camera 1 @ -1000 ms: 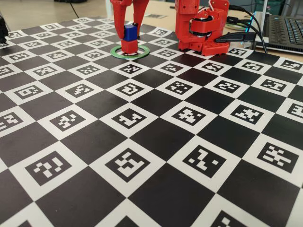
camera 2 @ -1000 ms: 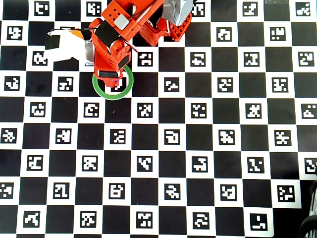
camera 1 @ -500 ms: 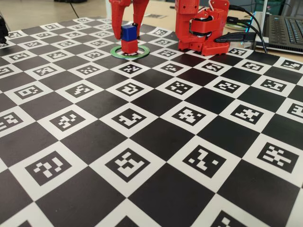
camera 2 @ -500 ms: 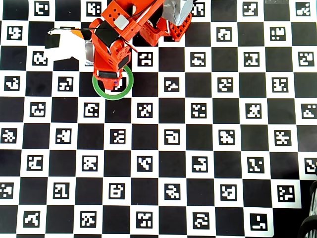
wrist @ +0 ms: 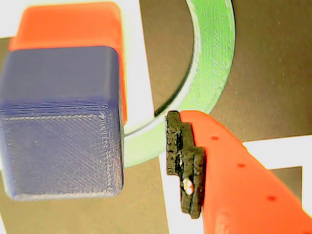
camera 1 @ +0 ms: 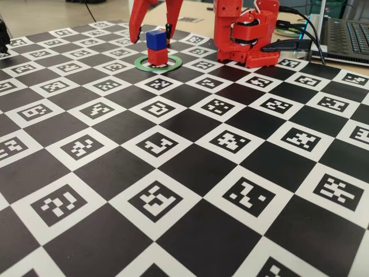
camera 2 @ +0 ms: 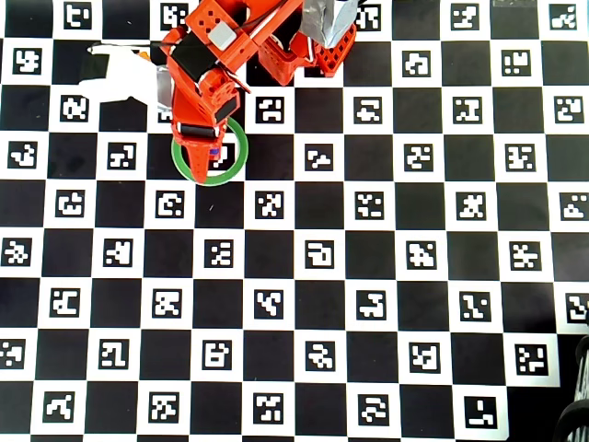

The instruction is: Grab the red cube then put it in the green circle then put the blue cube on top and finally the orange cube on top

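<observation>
— Where do we find the red cube (camera 1: 157,56)?

— We see it sitting on the surface inside the green circle (camera 1: 173,64), with the blue cube (camera 1: 156,39) resting squarely on top of it. In the wrist view the blue cube (wrist: 61,122) fills the left side, the red cube (wrist: 68,27) peeks out beneath it, and an arc of the green circle (wrist: 214,58) curves past on the right.

— And the jaws?

— We see them spread apart, holding nothing. In the fixed view the gripper (camera 1: 151,30) hangs just behind and above the stack, one red finger to the left of the blue cube and the black-tipped one just to its right, neither touching it. In the wrist view one finger with its black pad (wrist: 185,163) stands clear of the blue cube, a gap between them.

— What do we make out from overhead?

— The arm (camera 2: 207,83) covers most of the stack; only a sliver of the blue cube (camera 2: 213,153) shows inside the green circle (camera 2: 236,162). An orange patch near the white paper (camera 2: 120,78) may be the orange cube (camera 2: 144,57), but we cannot tell. All of it sits on the checkered surface (camera 1: 190,167), with the arm's base (camera 1: 245,34) to the right of the stack.
</observation>
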